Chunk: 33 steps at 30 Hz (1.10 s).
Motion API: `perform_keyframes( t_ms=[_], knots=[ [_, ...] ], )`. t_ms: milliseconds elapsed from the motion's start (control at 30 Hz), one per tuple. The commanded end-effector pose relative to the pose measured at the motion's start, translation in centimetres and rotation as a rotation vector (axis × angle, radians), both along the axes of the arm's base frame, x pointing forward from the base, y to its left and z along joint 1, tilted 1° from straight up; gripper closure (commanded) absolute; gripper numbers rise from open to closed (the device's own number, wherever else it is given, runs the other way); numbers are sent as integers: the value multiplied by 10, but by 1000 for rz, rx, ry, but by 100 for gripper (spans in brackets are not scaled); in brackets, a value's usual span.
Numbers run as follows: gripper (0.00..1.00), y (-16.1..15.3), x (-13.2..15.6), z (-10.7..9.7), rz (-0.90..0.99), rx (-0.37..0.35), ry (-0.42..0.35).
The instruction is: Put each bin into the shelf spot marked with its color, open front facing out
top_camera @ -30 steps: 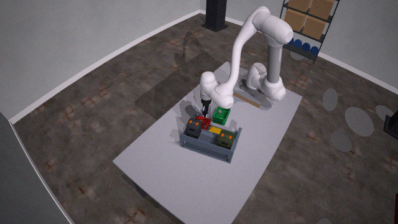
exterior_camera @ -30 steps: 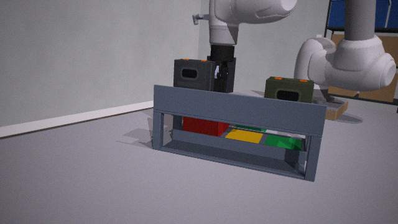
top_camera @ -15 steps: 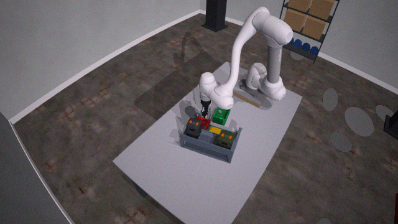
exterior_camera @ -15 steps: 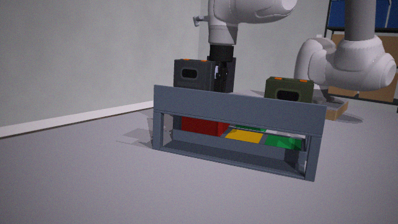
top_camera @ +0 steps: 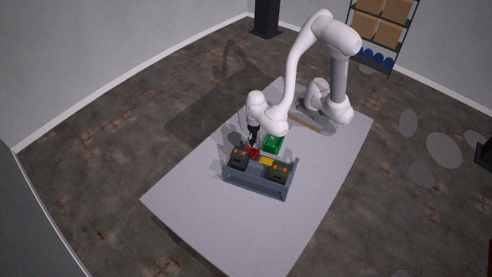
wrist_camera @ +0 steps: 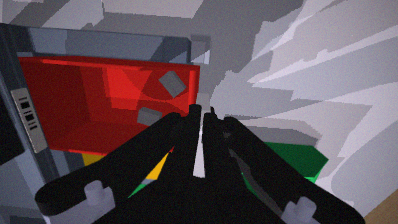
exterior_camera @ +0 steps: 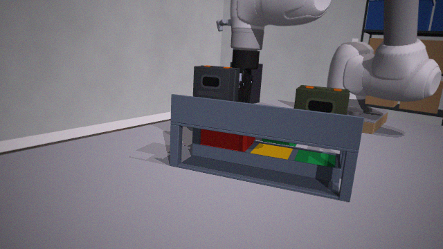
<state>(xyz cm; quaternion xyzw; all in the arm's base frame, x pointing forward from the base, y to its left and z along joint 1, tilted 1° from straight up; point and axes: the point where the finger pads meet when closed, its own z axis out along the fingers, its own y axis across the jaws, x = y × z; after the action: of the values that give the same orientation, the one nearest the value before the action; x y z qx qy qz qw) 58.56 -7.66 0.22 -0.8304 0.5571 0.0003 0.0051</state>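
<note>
The red bin (top_camera: 251, 152) sits in the left end of the grey shelf (top_camera: 259, 173), under the low top board, and part of it sticks out on the arm's side. In the wrist view the red bin (wrist_camera: 110, 105) holds two grey parts (wrist_camera: 172, 83). My gripper (wrist_camera: 202, 102) is shut and empty, with its tips right at the bin's near right corner. It also shows in the other views (top_camera: 251, 138) (exterior_camera: 246, 93). The green bin (top_camera: 274, 143) stands on the table beside the arm. The yellow mark (exterior_camera: 272, 151) and the green mark (exterior_camera: 315, 157) lie bare in the shelf.
A dark grey box (exterior_camera: 216, 81) and an olive box (exterior_camera: 322, 100) stand on the shelf's top board, the dark one close to my gripper. The arm's base (top_camera: 330, 105) is at the table's far end. A rack with cartons (top_camera: 378, 27) stands by the wall.
</note>
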Motion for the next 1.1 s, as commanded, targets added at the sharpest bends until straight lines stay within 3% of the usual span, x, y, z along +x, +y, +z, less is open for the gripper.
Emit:
perform_keyframes(
  t_ms=[0,1067],
  knots=[
    [90,1,2,0,0,0,0],
    [90,6,15,0,0,0,0]
  ],
)
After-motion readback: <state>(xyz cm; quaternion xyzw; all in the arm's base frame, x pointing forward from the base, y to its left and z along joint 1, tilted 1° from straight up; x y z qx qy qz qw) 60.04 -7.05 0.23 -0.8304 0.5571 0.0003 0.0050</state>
